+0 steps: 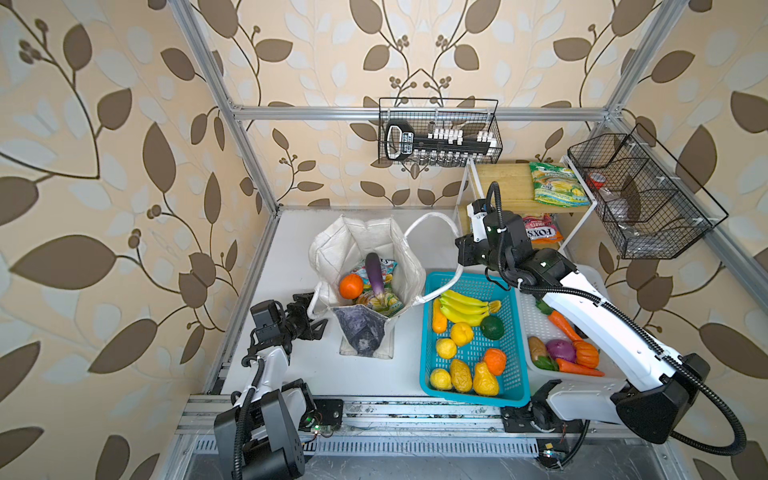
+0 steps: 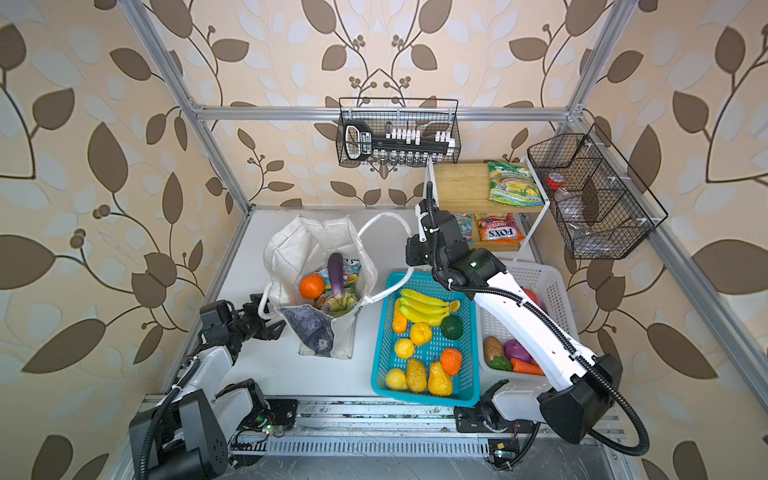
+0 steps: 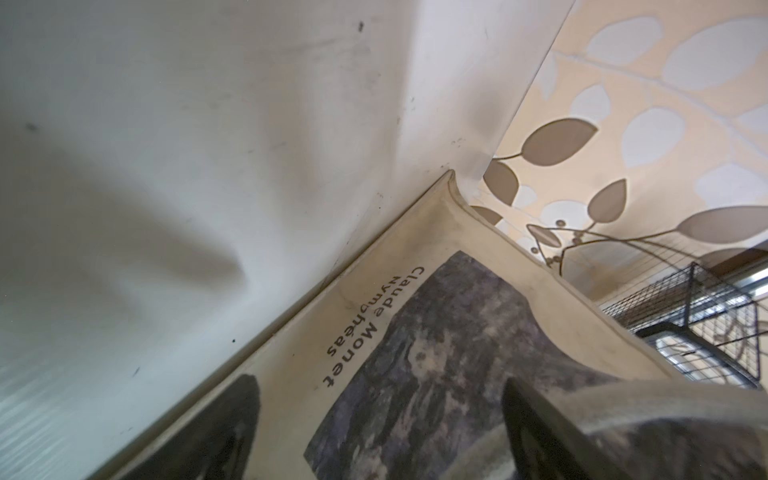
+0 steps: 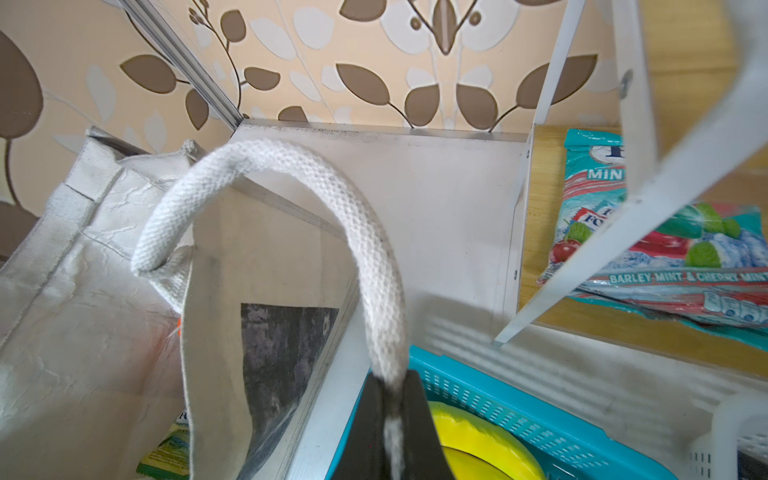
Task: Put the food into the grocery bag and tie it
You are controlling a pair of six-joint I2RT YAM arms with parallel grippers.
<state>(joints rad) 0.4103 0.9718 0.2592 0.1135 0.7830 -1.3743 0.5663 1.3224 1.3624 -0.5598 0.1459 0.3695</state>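
The off-white grocery bag (image 1: 357,245) (image 2: 307,245) stands open at the table's middle-left. In it lie an orange fruit (image 1: 351,285), a purple eggplant (image 1: 375,270) and snack packets (image 1: 384,305). My right gripper (image 1: 458,245) (image 4: 392,399) is shut on the bag's right rope handle (image 4: 332,187) and holds the loop up over the teal basket's corner. At the bag's left side my left gripper (image 1: 313,316) (image 3: 386,436) is open; its fingers (image 3: 536,432) are short of the bag's dark printed side (image 3: 436,340), near the left handle (image 1: 314,301). A banana bunch (image 1: 461,307) and lemons (image 1: 446,348) lie in the teal basket.
The teal basket (image 1: 424,340) of fruit stands right of the bag. A white basket (image 1: 530,309) of vegetables lies under the right arm. At the back right, a shelf holds a green-yellow packet (image 1: 557,185) and a red packet (image 1: 540,232). Wire baskets (image 1: 440,133) hang on the frame.
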